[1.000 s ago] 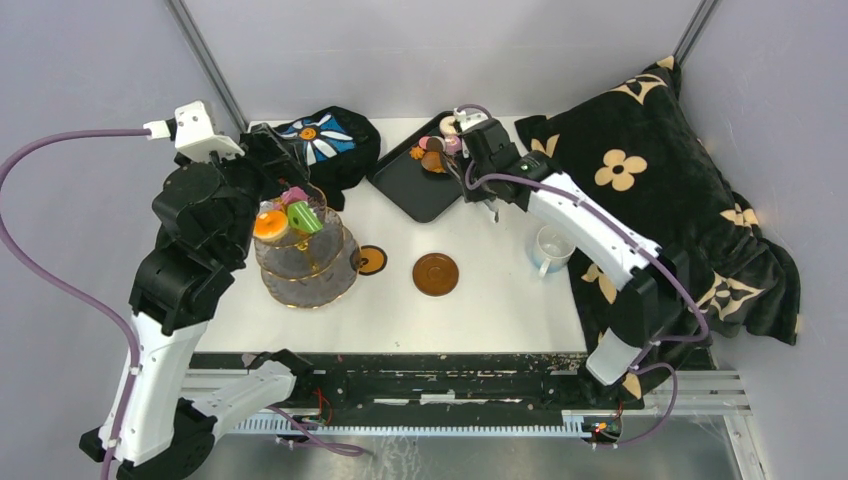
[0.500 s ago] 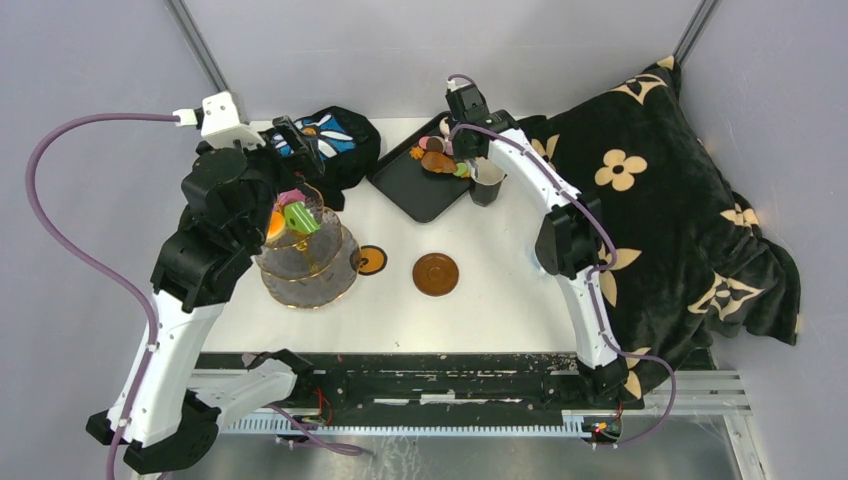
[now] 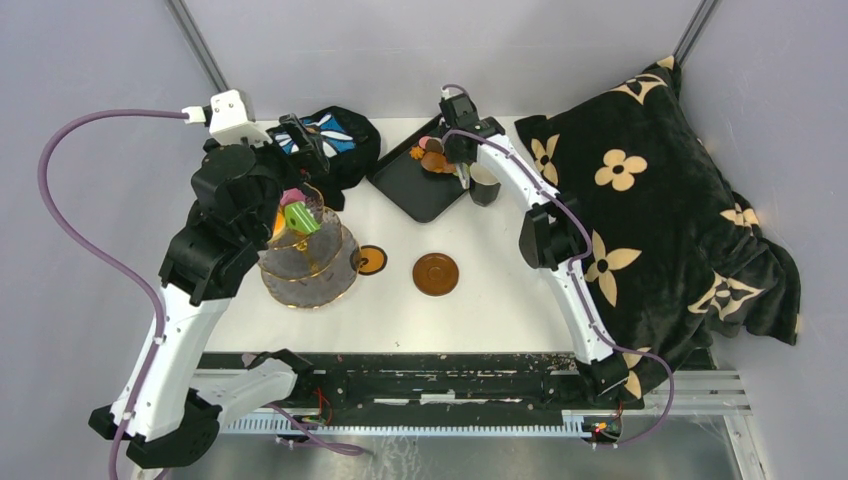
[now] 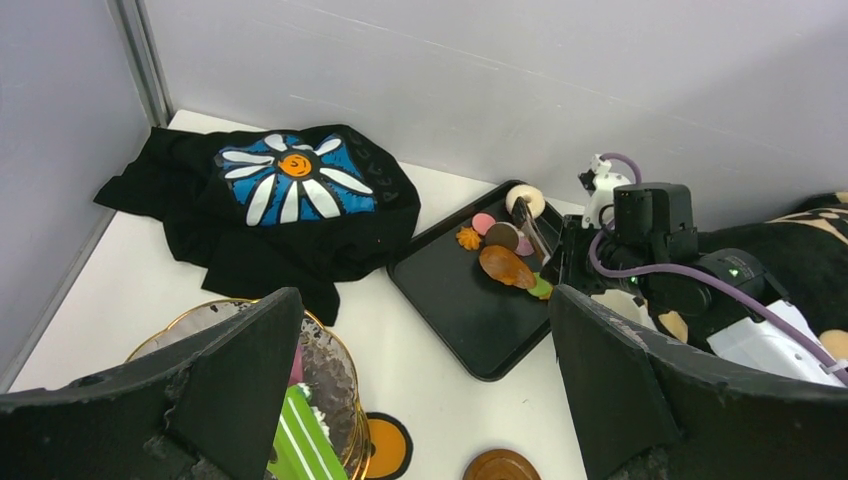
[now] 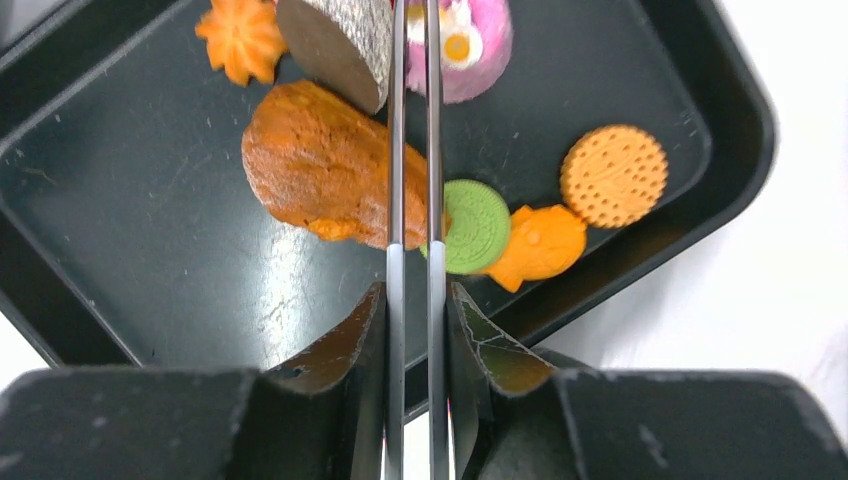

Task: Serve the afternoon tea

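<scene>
Toy pastries lie at the far end of a black tray (image 5: 150, 250): a brown loaf (image 5: 320, 165), a green biscuit (image 5: 476, 225), orange biscuits (image 5: 613, 175) and a pink cake (image 5: 470, 40). My right gripper (image 5: 415, 300) is shut on metal tongs (image 5: 411, 150). Their two blades run close together over the loaf, with nothing seen between them. A dark cup (image 3: 486, 184) stands beside the tray (image 3: 420, 190). The glass stand (image 3: 305, 265) carries a green pastry (image 3: 303, 218) and an orange one (image 3: 275, 222) on top. My left gripper (image 4: 420, 300) hangs open above the stand's rim (image 4: 345, 400), holding nothing.
A brown saucer (image 3: 436, 273) and an orange, black-rimmed saucer (image 3: 371, 259) lie mid-table. The black cloth with a blue-white flower (image 3: 325, 135) lies at the back left. A black blanket with tan flowers (image 3: 650, 190) fills the right side. Grey walls close in the back and sides.
The right arm has reached out toward the far end of the tray, and its elbow now covers the white mug. The left wrist has shifted right and back above the stand.
</scene>
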Controlling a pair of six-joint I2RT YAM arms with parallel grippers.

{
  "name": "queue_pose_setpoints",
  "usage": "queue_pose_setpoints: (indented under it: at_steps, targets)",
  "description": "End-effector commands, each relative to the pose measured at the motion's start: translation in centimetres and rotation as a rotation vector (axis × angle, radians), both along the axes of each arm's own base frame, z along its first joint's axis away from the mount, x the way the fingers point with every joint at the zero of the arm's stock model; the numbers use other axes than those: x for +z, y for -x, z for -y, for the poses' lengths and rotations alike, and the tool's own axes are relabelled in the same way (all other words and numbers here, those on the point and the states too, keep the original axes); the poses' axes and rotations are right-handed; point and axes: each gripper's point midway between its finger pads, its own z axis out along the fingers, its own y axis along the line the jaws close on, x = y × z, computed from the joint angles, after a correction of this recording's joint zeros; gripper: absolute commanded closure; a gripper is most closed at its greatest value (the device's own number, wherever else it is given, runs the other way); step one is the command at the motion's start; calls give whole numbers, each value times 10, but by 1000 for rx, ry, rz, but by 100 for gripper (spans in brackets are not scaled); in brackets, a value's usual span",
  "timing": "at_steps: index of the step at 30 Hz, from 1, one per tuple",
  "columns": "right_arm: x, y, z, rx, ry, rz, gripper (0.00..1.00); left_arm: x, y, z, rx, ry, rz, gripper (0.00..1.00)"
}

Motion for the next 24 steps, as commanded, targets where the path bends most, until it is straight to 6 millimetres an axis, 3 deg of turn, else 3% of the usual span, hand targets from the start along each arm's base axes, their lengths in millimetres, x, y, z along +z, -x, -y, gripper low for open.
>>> queue_pose_setpoints:
  at_steps: [1, 8, 14, 19, 24]
  targets:
    - [17, 19, -17, 36, -92, -27, 99, 15, 0, -4, 14, -3, 59, 1]
    - [19, 87, -53, 169, -112, -142, 99, 15, 2, -3, 4, 7, 61, 1]
    - [51, 130, -64, 229, -172, -143, 99, 17, 7, -4, -2, 16, 66, 1]
    - [62, 131, -37, 167, -117, -77, 99, 17, 9, -4, -10, 22, 69, 1]
    - [48, 119, -4, 73, -43, -73, 99, 16, 9, -2, -15, 29, 68, 1]
